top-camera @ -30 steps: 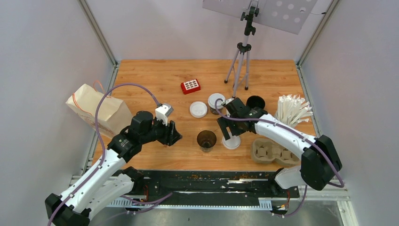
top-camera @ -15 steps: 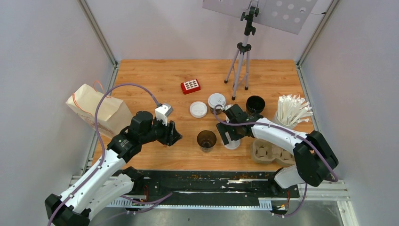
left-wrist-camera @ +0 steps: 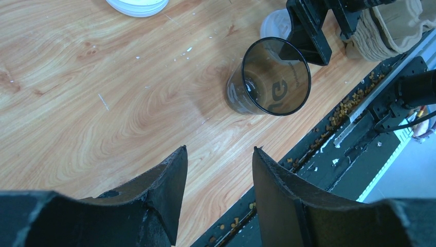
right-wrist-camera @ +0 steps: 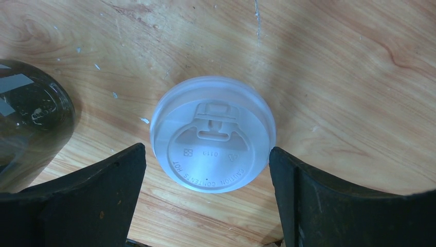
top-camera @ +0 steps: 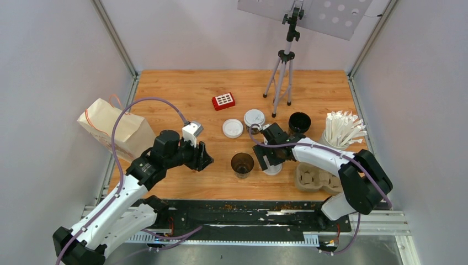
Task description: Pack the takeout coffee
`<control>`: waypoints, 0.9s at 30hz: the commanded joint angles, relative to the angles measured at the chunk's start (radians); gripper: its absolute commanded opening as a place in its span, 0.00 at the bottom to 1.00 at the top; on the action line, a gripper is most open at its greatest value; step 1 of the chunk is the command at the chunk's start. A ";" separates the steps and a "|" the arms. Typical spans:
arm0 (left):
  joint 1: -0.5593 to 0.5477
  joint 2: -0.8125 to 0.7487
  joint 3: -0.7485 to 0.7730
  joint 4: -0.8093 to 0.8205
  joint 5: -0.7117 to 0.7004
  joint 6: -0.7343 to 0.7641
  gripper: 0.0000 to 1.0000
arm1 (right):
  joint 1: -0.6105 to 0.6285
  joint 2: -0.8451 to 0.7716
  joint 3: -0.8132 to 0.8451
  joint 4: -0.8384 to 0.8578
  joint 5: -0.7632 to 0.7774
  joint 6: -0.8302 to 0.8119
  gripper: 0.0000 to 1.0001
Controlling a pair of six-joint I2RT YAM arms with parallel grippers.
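**One cup lidded, none packed**

One lidded cup (top-camera: pixel 254 118) stands near the tripod (top-camera: pixel 282 66). Two more stand open: the near cup (left-wrist-camera: pixel 267 77) at mid-table and the far cup (top-camera: pixel 299 121) beside the straws (top-camera: pixel 342 130). No cup sits in the tray (top-camera: pixel 317 176). The bag (top-camera: pixel 116 130) lies on its side at the left edge, well apart from all of them.

The right gripper (right-wrist-camera: pixel 205 150) hangs low over a loose lid (right-wrist-camera: pixel 212 134) that lies flat on the table just right of the near cup. Its jaws are spread wide, one on either side of the lid, touching nothing. The left gripper (left-wrist-camera: pixel 218 154) hovers to the left of the near cup, jaws parted and empty. A second loose lid (top-camera: pixel 232 128) rests further back, near the lidded cup.

The job looks barely begun. The likely next move is to close on the loose lid and press it onto the near cup. After that the far cup needs capping and all three cups need seating in the tray. Tray and straws may then go into the bag.
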 commanded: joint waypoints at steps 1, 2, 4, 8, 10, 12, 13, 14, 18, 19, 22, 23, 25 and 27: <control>-0.004 0.003 0.033 0.023 0.004 0.022 0.57 | -0.001 0.006 -0.005 0.053 -0.015 0.018 0.90; -0.004 0.002 0.033 0.022 0.004 0.021 0.57 | -0.002 0.006 -0.009 0.056 -0.015 0.018 0.90; -0.004 0.000 0.034 0.022 0.003 0.021 0.57 | -0.001 0.009 -0.016 0.063 -0.011 0.019 0.90; -0.004 -0.003 0.032 0.021 0.003 0.019 0.57 | -0.002 0.014 -0.015 0.064 -0.009 0.022 0.91; -0.005 -0.003 0.033 0.021 0.002 0.020 0.57 | -0.002 0.013 -0.014 0.065 -0.008 0.019 0.92; -0.004 -0.004 0.032 0.021 0.001 0.019 0.57 | -0.002 0.015 -0.012 0.065 -0.003 0.018 0.92; -0.004 -0.004 0.032 0.022 0.001 0.020 0.57 | -0.002 0.017 -0.012 0.065 0.000 0.017 0.92; -0.004 -0.005 0.032 0.022 0.001 0.020 0.57 | -0.002 0.018 -0.012 0.065 0.000 0.018 0.91; -0.004 -0.007 0.032 0.021 0.001 0.019 0.57 | -0.002 0.027 -0.016 0.069 0.001 0.017 0.89; -0.004 -0.007 0.032 0.022 0.001 0.020 0.58 | -0.001 0.029 -0.016 0.070 0.002 0.016 0.88; -0.004 -0.007 0.032 0.023 0.001 0.019 0.58 | -0.002 0.032 -0.014 0.066 0.012 0.015 0.85; -0.005 -0.007 0.032 0.023 0.002 0.019 0.57 | -0.002 0.030 -0.013 0.063 0.016 0.016 0.84; -0.004 -0.006 0.032 0.022 0.001 0.019 0.58 | -0.002 0.024 -0.008 0.054 0.025 0.014 0.83; -0.004 -0.006 0.032 0.024 0.001 0.019 0.58 | -0.002 0.015 -0.001 0.042 0.038 0.010 0.81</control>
